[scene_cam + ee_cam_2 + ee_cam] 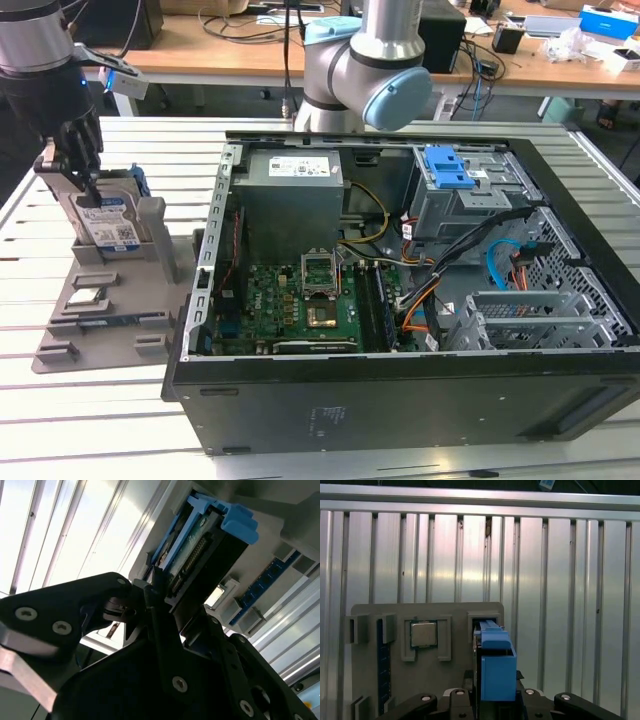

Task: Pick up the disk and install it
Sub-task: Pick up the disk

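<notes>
Gripping the disk (pixel 108 225) tight, my pincer (pixel 88 182) clamps it upright in the grey holder (pixel 152 222), at nine o'clock from the computer case (pixel 400 400).

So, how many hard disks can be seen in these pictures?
1. The disk stands upright in the grey holder at the exterior view's left, the gripper at its top. More may be hidden inside the computer case.
</notes>
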`<state>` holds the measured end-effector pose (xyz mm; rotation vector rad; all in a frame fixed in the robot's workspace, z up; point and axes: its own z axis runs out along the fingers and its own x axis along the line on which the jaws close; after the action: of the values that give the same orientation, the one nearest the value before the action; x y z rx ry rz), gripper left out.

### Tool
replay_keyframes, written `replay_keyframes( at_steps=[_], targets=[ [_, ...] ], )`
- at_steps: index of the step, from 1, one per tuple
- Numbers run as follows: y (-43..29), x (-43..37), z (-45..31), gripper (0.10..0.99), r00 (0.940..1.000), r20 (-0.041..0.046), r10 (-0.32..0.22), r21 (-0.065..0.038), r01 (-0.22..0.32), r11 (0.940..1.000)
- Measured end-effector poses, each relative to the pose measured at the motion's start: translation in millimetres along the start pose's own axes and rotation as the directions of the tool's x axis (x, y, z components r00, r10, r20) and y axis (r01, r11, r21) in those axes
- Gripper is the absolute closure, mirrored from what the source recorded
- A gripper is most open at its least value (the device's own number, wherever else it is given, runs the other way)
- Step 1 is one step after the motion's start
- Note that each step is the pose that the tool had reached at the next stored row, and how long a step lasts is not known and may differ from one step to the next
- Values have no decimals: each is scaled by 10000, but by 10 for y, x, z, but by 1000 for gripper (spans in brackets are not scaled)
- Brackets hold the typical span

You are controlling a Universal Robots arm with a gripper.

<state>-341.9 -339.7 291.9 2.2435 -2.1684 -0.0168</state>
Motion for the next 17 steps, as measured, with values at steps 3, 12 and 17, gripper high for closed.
replay_keyframes(
  at_steps=[3, 12, 17],
  targets=[
    [0, 0, 0, 722, 10000, 0, 0, 0, 0, 10000],
    [0, 1, -2, 722, 10000, -3, -1, 0, 1, 10000],
    [1, 1, -60, 722, 10000, -3, -1, 0, 1, 10000]
  ],
)
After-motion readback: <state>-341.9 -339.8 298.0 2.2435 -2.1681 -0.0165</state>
